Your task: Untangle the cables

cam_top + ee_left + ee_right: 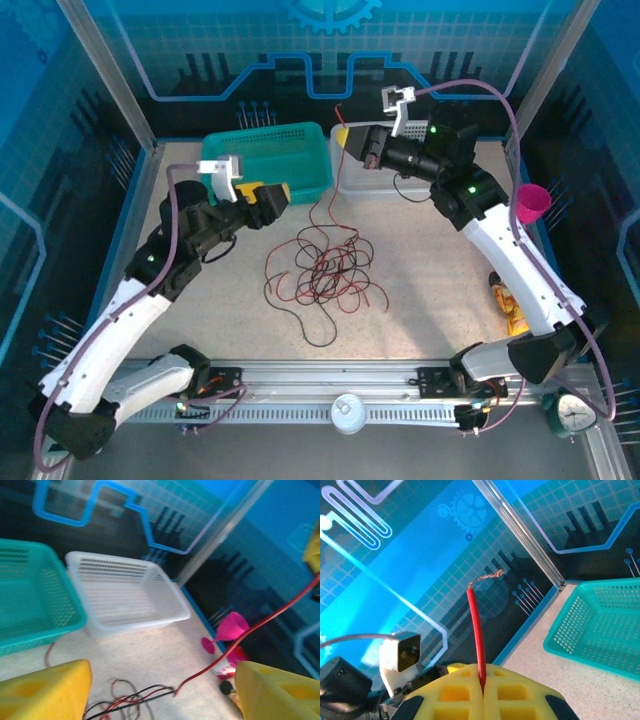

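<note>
Right gripper (343, 140), raised near the far edge, pinches a red cable (326, 188); left gripper (278, 200) gapes empty beside the teal basket (300, 178); tangled cables (320, 270) lie mid-table, bare table (430, 280) around. Left wrist: fingers (45, 690) spread, cable taut beyond. Right wrist: pads (510, 690) clamp it below its frayed tip.

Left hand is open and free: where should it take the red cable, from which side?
Probably the red cable's hanging stretch below the right gripper, from the left side, with the gripper nearly level: it hangs above the table, clear of the tangle.
</note>
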### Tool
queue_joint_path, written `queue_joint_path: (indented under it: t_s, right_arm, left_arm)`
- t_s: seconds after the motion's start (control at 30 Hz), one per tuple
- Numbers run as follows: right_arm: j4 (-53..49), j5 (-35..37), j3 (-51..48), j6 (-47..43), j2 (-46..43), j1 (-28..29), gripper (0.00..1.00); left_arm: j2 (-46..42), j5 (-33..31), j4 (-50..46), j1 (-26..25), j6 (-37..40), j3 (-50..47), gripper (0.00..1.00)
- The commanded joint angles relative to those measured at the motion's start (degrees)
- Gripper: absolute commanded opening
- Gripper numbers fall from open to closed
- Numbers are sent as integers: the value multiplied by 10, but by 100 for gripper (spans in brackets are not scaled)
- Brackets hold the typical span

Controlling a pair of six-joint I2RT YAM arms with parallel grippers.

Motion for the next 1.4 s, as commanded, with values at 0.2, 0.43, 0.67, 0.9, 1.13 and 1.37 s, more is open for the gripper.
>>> queue_joint_path:
  t_s: [0.2,0.43,0.67,0.9,1.13,1.37]
  right_arm:
    - [-9,8,5,-17,12,26,0]
    - [-6,15,13,-11,7,30,0]
    - [-17,25,25,-16,0,22,0]
    - [-4,31,1,-3,-16,-1,0]
    - [14,34,-43,3,-34,-18,29]
    - [23,29,-89,4,-45,-11,69]
  left_arm:
    - [118,72,66,-75,83,63,78]
    - [187,56,129,-82,61,66,57]
    - [208,62,174,-94,40,16,34]
    - [174,49,204,-94,39,-42,0]
    - [144,44,182,-94,65,-26,0]
    - [143,54,154,-94,79,6,0]
